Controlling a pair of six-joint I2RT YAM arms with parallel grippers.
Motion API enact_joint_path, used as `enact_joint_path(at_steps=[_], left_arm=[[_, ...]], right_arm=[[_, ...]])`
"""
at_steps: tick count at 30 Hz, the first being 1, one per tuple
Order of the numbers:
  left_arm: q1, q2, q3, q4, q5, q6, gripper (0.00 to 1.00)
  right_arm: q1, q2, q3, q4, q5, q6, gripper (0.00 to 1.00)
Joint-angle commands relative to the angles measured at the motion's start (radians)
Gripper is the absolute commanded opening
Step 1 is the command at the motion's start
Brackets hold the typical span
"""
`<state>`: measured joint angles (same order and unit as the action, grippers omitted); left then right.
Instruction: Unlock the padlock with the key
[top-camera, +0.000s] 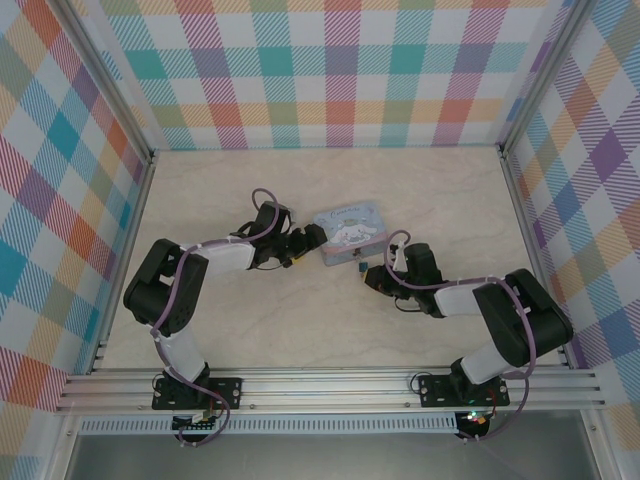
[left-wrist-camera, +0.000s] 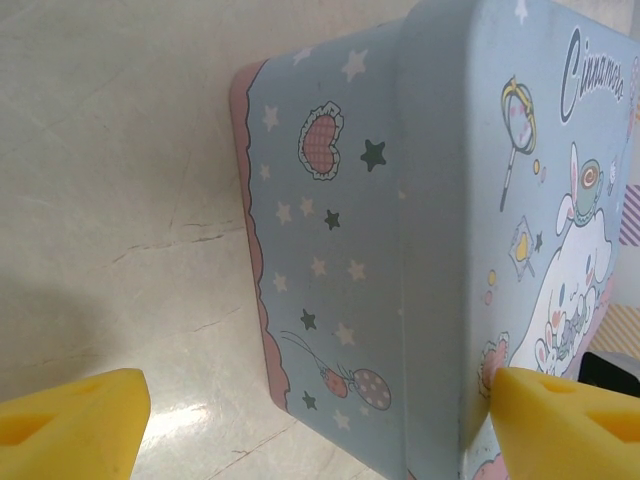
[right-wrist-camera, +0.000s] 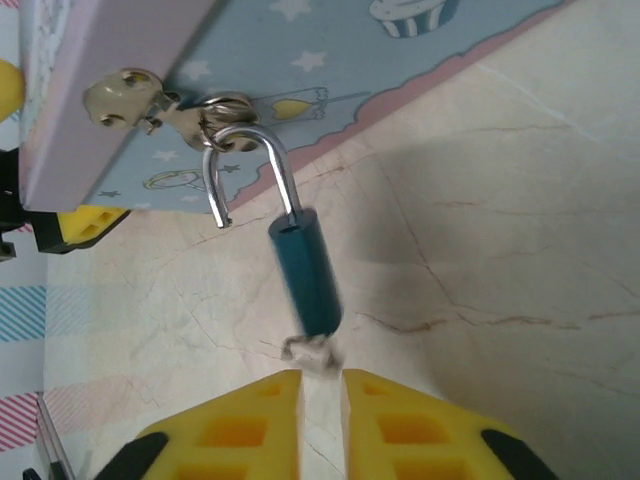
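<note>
On the lid of the tin (left-wrist-camera: 470, 150) you read dark cursive lettering, "Cinnamo", cut off at the view's edge.

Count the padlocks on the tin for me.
1. The padlock hangs by its open shackle from the hasp on the tin's near side, at the right gripper's fingertips. The tin's other sides are partly hidden, so more could be there.
</note>
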<state>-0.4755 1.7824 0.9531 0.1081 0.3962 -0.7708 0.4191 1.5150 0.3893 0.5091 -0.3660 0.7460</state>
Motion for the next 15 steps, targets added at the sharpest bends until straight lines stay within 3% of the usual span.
enact_joint_path(at_steps=[1,8,15], left_arm=[[-0.013,0.009,-0.015,-0.082,-0.044,-0.007,0.87],[-0.026,0.000,-0.019,-0.077,-0.046,-0.015,0.87],[-0.045,-0.002,-0.040,-0.039,-0.048,-0.051,0.86]], right_arm=[[-0.014,-0.052,-0.008,-0.079,0.014,-0.053,0.31],[-0.059,-0.166,-0.004,-0.214,0.016,-0.146,0.48],[-0.065,-0.106,-0.001,-0.018,-0.022,-0.101,0.47]])
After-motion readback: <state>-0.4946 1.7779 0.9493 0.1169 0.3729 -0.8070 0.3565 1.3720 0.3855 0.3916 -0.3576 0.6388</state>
